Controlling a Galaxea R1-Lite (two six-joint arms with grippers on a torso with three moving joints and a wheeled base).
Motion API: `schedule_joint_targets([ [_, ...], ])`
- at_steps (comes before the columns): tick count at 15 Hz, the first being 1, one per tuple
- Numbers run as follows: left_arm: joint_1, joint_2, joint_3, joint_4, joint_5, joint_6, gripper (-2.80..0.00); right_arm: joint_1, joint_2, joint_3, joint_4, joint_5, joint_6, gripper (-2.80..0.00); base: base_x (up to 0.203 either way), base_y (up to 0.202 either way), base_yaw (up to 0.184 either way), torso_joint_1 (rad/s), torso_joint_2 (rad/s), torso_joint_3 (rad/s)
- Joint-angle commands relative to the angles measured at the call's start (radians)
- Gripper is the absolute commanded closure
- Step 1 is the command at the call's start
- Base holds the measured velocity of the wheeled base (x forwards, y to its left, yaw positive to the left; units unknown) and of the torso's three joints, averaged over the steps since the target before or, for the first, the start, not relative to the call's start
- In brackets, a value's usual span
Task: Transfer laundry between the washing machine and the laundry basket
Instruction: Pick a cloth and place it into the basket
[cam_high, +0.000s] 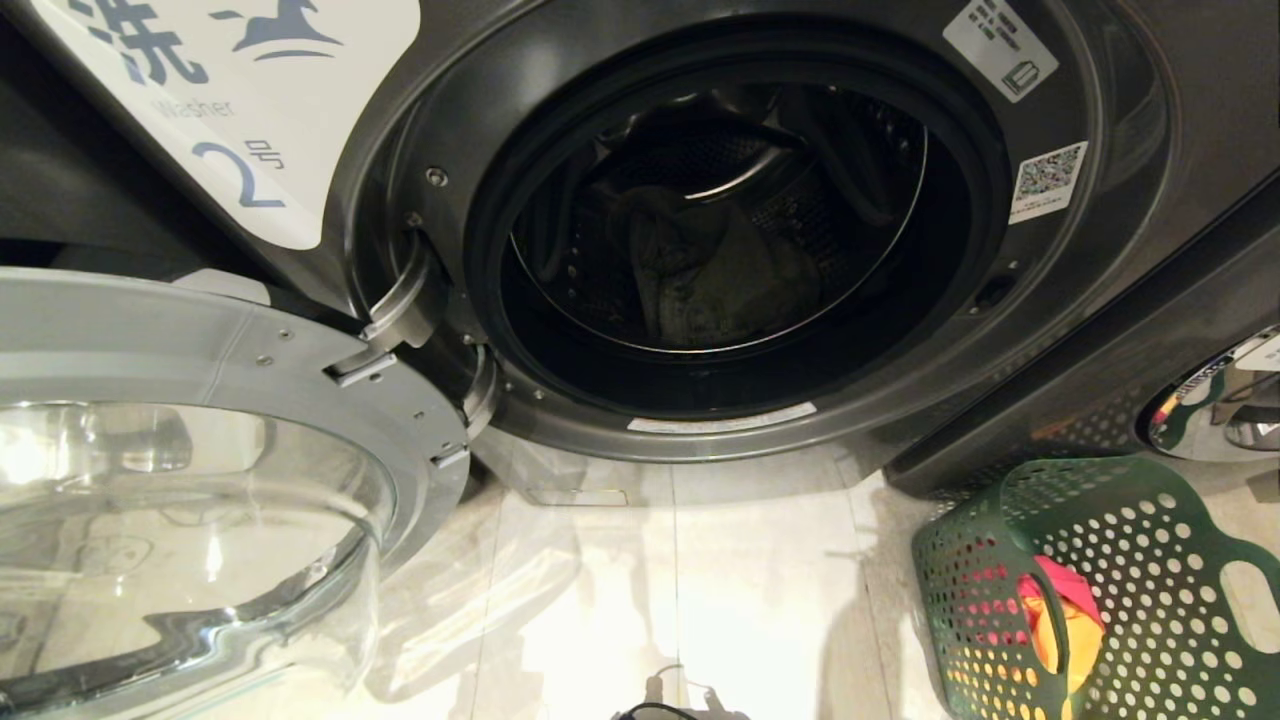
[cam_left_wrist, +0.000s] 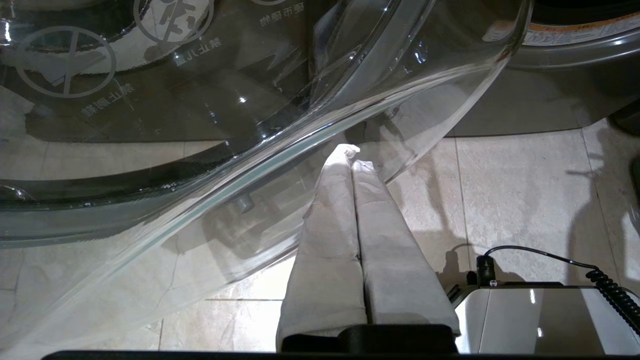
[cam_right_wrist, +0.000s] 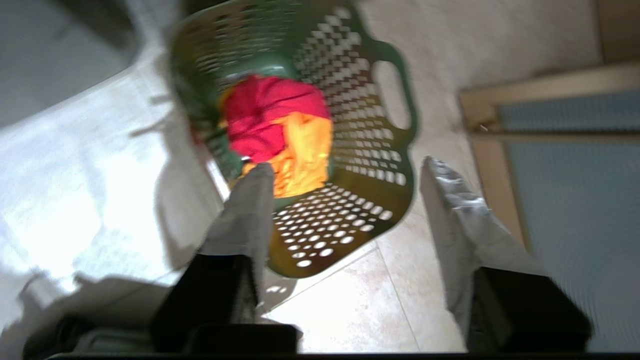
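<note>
So the dark grey front-loader washing machine (cam_high: 1100, 260) has its door swung open, with what looks like the faded grey-green garment (cam_high: 715, 270) inside the drum, hard to tell in the dark. The red cloth (cam_right_wrist: 270, 112) and yellow-orange cloth (cam_right_wrist: 302, 157) sit in the green perforated plastic basket (cam_right_wrist: 350, 210). The right gripper (cam_right_wrist: 345, 170) hangs above it, fingers spread and empty. The left gripper (cam_left_wrist: 350, 152) is pressed together beside the glass door (cam_left_wrist: 200, 125).

Each claw (cam_left_wrist: 352, 150) has pale grey fabric-wrapped fingers (cam_right_wrist: 245, 210) on black mounts, beside a coiled black cable (cam_left_wrist: 617, 297).
</note>
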Motion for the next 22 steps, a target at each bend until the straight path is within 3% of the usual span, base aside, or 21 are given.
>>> schedule_joint_targets([
  [1, 0.0, 0.002, 0.0, 0.0, 0.0, 0.0, 0.0, 0.174, -0.07, 0.023, 0.0, 0.004, -0.011, 0.0, 0.0, 0.0, 0.0, 0.0, 0.0, 0.0],
  [6, 0.0, 0.0, 0.0, 0.0, 0.0, 0.0, 0.0, 0.659, -0.105, 0.044, -0.003, -0.044, -0.042, 0.0, 0.0, 0.0, 0.0, 0.0, 0.0, 0.0],
  [9, 0.0, 0.002, 0.0, 0.0, 0.0, 0.0, 0.0, 0.858, -0.051, 0.05, -0.029, -0.105, -0.058, 0.0, 0.0, 0.0, 0.0, 0.0, 0.0, 0.0],
  [13, 0.0, 0.002, 0.0, 0.0, 0.0, 0.0, 0.0, 0.877, 0.077, 0.071, -0.138, -0.119, -0.052, 0.0, 0.0, 0.0, 0.0, 0.0, 0.0, 0.0],
  [19, 0.0, 0.002, 0.0, 0.0, 0.0, 0.0, 0.0, 0.958, 0.231, 0.073, -0.221, -0.042, -0.044, 0.0, 0.0, 0.0, 0.0, 0.0, 0.0, 0.0],
  [22, 0.0, 0.002, 0.0, 0.0, 0.0, 0.0, 0.0, 0.996, 0.417, 0.065, -0.457, -0.052, -0.024, 0.0, 0.0, 0.0, 0.0, 0.0, 0.0, 0.0],
])
